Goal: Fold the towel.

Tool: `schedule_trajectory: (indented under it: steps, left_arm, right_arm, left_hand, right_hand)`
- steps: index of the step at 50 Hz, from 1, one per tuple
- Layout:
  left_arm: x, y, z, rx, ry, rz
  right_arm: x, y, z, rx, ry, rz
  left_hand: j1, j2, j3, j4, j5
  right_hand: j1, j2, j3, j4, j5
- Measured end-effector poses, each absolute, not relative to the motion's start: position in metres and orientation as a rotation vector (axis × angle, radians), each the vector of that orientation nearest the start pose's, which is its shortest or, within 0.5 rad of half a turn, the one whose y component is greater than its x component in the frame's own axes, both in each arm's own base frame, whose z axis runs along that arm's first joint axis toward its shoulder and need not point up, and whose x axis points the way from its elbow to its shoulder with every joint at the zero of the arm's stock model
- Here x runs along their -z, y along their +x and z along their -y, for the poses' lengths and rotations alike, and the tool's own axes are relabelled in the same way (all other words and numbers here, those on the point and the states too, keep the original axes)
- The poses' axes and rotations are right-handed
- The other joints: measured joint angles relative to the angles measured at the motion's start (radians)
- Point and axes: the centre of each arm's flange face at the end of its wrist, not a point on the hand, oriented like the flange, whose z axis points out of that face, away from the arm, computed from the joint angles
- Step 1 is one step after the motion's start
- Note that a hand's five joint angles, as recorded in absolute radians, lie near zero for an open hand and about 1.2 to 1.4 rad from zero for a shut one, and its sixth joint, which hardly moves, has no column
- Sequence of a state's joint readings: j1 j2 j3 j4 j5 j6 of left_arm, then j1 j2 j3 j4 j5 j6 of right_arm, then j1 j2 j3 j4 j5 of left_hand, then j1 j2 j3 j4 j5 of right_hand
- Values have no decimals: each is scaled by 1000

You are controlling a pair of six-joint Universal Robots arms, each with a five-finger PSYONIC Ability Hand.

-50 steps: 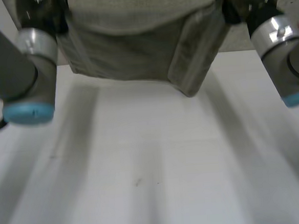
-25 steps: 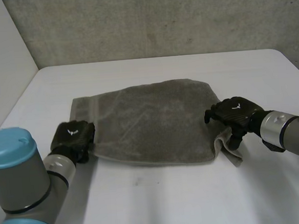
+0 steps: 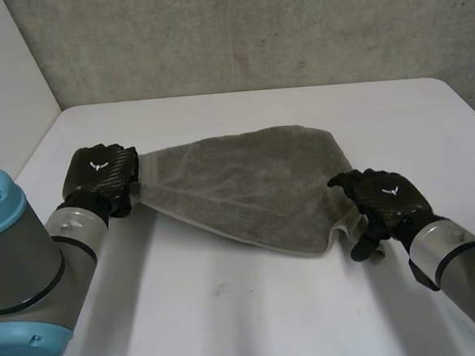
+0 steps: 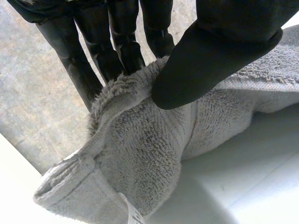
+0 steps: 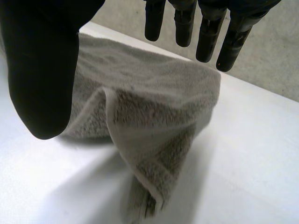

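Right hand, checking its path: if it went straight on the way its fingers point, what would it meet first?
Probably the towel: its bunched corner lies beyond the fingertips of the right hand; depth is unclear.

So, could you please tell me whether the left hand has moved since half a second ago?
Yes. The left hand has gone toward the table's far edge, taking its pinched corner of the towel along.

Towel (image 3: pixel 246 185) lies on table (image 3: pixel 256 323) between left hand (image 3: pixel 99 175) and right hand (image 3: pixel 386 204)
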State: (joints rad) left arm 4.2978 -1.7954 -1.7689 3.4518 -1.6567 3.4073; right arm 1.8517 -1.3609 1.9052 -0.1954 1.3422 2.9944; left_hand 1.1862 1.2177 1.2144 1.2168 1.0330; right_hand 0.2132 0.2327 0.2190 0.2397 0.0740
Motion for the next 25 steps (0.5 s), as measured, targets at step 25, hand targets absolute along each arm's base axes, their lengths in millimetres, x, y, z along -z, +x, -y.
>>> schedule_trajectory:
  steps: [25]
  left_arm:
    - [-208,-237,262,2137,585,-2312]
  right_arm:
    - [-120,227,275,1836,-586,-2292]
  left_hand:
    - [0,0,0,0,0]
  right_hand:
    - [207,100,127,108,94]
